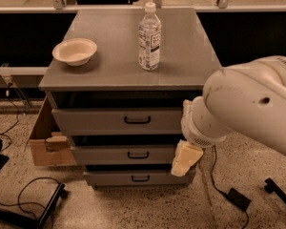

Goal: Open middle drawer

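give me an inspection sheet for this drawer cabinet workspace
surface: grey cabinet top, holds two items
job's things: middle drawer, black handle at centre, no interior showing, not yet pulled out
clutter: cream bowl at the left of the top; upright water bottle near the centre, apart from the bowl
grippers: gripper at the right end of the middle drawer's front, away from the handle
cables: black cable on the floor at left; another at right running to a small black box
surroundings: open cardboard box against the cabinet's left side; speckled floor
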{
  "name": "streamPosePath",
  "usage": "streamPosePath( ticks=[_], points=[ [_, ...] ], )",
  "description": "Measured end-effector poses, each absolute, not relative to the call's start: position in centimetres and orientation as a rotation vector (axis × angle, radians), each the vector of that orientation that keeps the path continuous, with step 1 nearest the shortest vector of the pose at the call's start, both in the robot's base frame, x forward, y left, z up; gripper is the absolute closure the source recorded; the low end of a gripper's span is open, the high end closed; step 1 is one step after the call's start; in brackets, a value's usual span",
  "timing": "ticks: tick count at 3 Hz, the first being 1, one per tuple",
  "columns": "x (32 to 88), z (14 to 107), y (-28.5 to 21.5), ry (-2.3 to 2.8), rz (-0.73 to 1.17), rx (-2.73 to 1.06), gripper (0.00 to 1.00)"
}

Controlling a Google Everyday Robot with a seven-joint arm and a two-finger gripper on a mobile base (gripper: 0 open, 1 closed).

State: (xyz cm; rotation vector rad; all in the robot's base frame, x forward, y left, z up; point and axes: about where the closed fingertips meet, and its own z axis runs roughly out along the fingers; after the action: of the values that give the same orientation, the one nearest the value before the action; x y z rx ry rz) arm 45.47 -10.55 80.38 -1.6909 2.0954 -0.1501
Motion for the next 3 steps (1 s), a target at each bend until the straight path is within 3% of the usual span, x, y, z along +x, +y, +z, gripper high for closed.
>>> streamPosePath(
  ticks=[3],
  points=[
    [47.2, 61.6, -8.6, 2.185, -0.092, -1.889, 0.0]
  ],
)
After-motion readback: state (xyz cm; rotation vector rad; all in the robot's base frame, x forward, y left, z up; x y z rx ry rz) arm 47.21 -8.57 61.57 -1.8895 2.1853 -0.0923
